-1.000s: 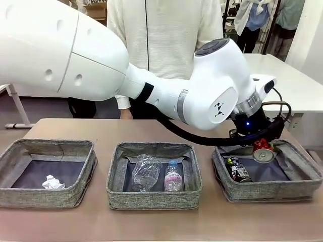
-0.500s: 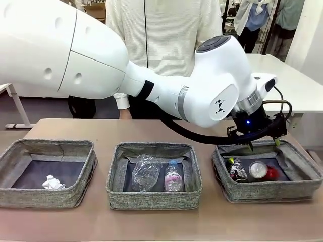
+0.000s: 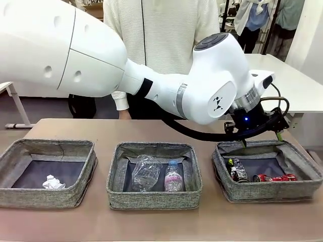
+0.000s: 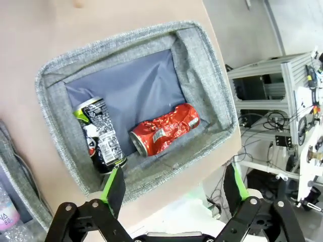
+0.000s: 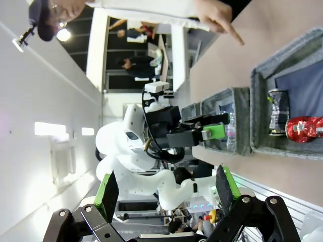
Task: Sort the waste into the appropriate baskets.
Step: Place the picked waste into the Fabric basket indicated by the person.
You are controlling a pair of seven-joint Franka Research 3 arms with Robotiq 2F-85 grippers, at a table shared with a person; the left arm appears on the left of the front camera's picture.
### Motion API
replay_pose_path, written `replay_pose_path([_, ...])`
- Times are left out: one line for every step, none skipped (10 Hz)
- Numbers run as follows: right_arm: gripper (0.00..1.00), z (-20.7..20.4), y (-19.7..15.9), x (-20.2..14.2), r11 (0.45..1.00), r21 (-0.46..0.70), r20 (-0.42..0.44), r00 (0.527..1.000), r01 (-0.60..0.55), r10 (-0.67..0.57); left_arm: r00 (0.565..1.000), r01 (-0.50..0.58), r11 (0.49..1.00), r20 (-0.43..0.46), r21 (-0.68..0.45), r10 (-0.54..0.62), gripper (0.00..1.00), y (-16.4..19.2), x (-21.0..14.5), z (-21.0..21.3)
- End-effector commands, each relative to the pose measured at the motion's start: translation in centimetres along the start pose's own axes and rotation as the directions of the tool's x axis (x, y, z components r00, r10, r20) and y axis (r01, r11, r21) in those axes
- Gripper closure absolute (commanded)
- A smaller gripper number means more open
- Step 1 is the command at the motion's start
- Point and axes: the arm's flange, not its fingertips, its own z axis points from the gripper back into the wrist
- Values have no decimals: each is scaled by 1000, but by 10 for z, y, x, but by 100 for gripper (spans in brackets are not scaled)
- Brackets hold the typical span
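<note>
My left gripper (image 3: pixel 261 139) hangs open just above the far edge of the right basket (image 3: pixel 267 190), with nothing between its fingers. Inside that basket the red can (image 3: pixel 275 177) lies on its side beside the dark printed can (image 3: pixel 237 169). The left wrist view looks down between the open gripper (image 4: pixel 174 184) at the red can (image 4: pixel 165 129) and the dark can (image 4: pixel 101 135) on the blue lining. The middle basket (image 3: pixel 151 197) holds a crushed clear bottle (image 3: pixel 145 171) and a small pink-labelled bottle (image 3: pixel 173 176). A paper ball (image 3: pixel 52 182) lies in the left basket (image 3: pixel 40 197). My right gripper (image 5: pixel 165 190) is open and empty, off to the side.
A person in a white sweater (image 3: pixel 161 30) stands at the table's far side, one hand (image 5: pixel 217 17) resting near the far edge. The left arm's big white links span the table above the left and middle baskets. Bare tabletop runs along the near edge.
The red can left my left gripper and dropped into the right basket, settling on its side. The gripper opened and lifted slightly.
</note>
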Motion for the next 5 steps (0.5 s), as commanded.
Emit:
replay_pose_path([0,0,0,0,1000,0,0,1000,0,0,996,-2,1000,-89,25,5,0,12,11,28])
replay_pose_path([0,-9,2,3,1000,5,-28,1000,-13,13,990,-3,999,-142,45,10,0,40,21,70])
replay_pose_path([0,-26,9,10,1000,2,-68,998,-17,17,977,-23,999,-209,37,30,0,78,27,119])
replay_pose_path([0,-50,16,16,999,-25,-125,992,-28,25,979,-70,997,-188,44,77,0,120,29,166])
replay_pose_path([0,-81,26,21,998,-50,-206,978,-36,25,978,-105,994,-182,-10,101,0,165,27,212])
